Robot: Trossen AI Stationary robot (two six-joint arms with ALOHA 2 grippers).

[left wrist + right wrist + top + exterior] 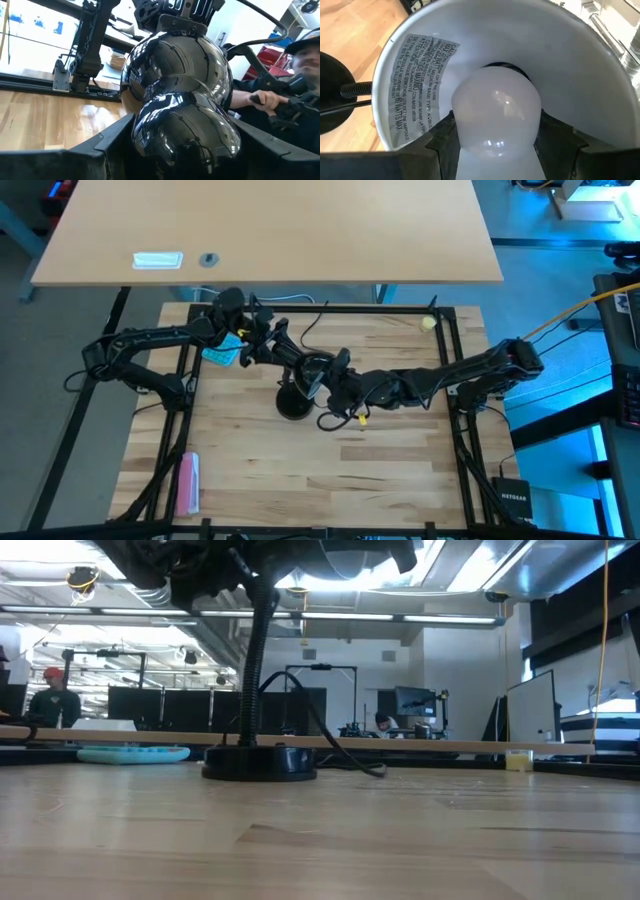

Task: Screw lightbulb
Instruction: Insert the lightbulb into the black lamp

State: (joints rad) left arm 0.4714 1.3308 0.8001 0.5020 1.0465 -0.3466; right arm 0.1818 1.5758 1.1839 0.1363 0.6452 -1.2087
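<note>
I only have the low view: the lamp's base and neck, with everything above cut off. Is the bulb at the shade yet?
Observer: Yes, the lightbulb sits inside the lamp shade, against its white interior, in front of the dark socket opening.
Operator: Who holds it?
Observer: The right pincer, one finger on each side of it.
Operator: And the left arm?
Observer: The left pincer clasps the shade's glossy black outside.
</note>
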